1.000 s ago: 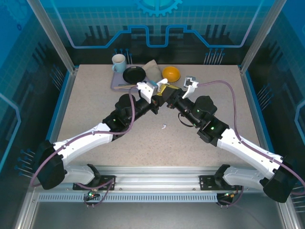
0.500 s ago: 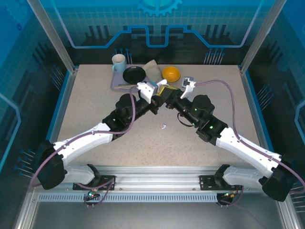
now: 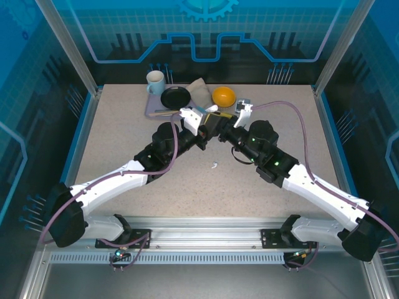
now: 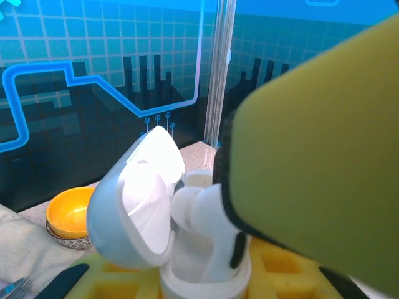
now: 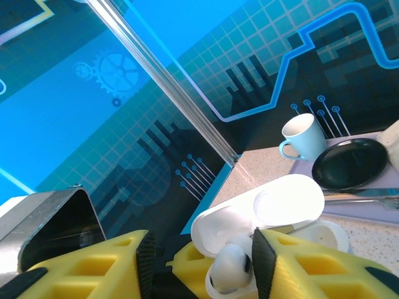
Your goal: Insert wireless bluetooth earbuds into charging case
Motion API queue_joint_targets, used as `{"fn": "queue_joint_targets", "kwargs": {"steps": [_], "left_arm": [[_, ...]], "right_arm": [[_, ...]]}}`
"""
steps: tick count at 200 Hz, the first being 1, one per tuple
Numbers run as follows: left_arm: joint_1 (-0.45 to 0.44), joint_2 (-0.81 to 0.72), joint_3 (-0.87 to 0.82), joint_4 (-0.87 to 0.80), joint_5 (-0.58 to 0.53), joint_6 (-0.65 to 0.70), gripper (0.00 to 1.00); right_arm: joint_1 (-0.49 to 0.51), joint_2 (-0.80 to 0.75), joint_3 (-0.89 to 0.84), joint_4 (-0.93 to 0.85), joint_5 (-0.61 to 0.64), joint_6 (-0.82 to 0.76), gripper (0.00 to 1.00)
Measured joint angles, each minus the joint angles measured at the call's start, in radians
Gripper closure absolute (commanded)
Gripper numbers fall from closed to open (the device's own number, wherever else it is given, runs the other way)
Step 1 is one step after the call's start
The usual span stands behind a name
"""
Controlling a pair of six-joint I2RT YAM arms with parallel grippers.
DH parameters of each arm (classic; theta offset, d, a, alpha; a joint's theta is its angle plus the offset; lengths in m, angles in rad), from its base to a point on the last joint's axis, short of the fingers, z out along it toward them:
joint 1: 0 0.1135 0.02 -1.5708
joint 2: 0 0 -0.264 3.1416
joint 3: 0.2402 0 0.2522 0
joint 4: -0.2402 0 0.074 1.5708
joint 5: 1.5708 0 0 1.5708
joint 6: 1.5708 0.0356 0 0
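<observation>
The right fingers [image 5: 274,268] stand partly apart, a yellow foam pad on either side of a white earbud [image 5: 228,269]. The earbud lies close against one pad with a clear gap to the other, so it is not pinched. Its lower end sits in the base of an open white case [image 5: 274,208], and its rounded head rises above the rim. The lid of the case is hinged back and tilts away from the right fingers.

The left fingers [image 4: 134,280] are closed on the base of that case, with a yellow pad against each side. From above, the two sets of fingers meet tip to tip over the desk [image 3: 124,137], with the case between them.

Just beyond the fingertips lies a purple tray [image 3: 149,109] carrying a black plate [image 3: 175,96] and a pale mug [image 3: 154,80]. A folded cloth [image 3: 199,89] and an orange bowl [image 3: 223,95] are beside the tray. A grey metal box [image 5: 43,224] stands near the outer side of the right fingers.

Behind both sets of fingers, toward the arm bases, a small pale piece [image 3: 214,165] lies alone on the desk. It is too small to tell what it is.
</observation>
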Motion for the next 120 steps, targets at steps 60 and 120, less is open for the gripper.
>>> {"fn": "queue_joint_targets", "kwargs": {"steps": [60, 120], "left_arm": [[0.000, 0.000, -0.003, 0.004, -0.003, -0.006, 1.00], [0.001, -0.025, -0.052, 0.036, 0.016, -0.008, 1.00]], "right_arm": [[-0.034, 0.000, 0.023, -0.045, -0.019, 0.027, 0.30], [-0.059, 0.005, 0.055, -0.102, -0.069, 0.096, 0.22]]}}
